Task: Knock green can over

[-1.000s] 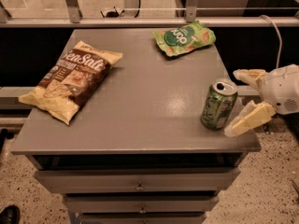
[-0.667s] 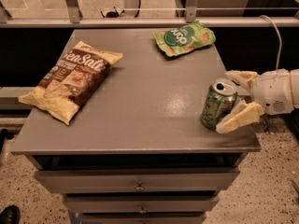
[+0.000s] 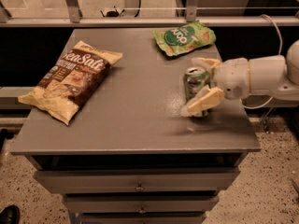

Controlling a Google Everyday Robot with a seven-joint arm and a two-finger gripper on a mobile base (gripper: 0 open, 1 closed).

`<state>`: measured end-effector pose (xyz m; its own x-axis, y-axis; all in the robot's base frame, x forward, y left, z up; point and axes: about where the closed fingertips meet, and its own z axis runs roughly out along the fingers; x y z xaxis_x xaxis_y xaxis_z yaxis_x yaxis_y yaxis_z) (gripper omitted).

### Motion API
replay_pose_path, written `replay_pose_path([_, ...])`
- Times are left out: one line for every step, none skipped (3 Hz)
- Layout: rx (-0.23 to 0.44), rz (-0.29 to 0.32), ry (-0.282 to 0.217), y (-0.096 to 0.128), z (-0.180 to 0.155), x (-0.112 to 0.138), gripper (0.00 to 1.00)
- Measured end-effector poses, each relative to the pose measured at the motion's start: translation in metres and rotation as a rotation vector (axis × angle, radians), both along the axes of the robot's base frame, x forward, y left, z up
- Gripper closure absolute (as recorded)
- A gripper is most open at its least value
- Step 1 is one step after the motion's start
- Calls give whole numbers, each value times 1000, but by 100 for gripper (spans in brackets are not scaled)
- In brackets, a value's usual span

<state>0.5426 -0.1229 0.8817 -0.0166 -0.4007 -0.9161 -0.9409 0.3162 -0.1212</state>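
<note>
The green can [image 3: 195, 82] stands on the right half of the grey table [image 3: 135, 120], silver top with pull tab facing up, about upright. My gripper [image 3: 190, 86] reaches in from the right on a white arm [image 3: 261, 76]. Its two pale fingers are spread open and straddle the can: one finger [image 3: 205, 62] sits behind the can's top, the other finger [image 3: 203, 101] crosses in front of its lower part. The front finger hides part of the can's base.
A flat green snack pouch [image 3: 184, 38] lies at the back right of the table. A large brown and yellow chip bag [image 3: 71, 84] lies on the left. Drawers [image 3: 138, 186] sit below the table's front edge. A rail [image 3: 140, 21] runs behind the table.
My gripper has moved left and is still open around the can. The can has slid left and a little farther back on the table and still stands.
</note>
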Motion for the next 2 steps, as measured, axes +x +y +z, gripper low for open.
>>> replay_pose_path([69,118,-34,63,27,11,0])
replay_pose_path([109,242,-40,117,39,5,0])
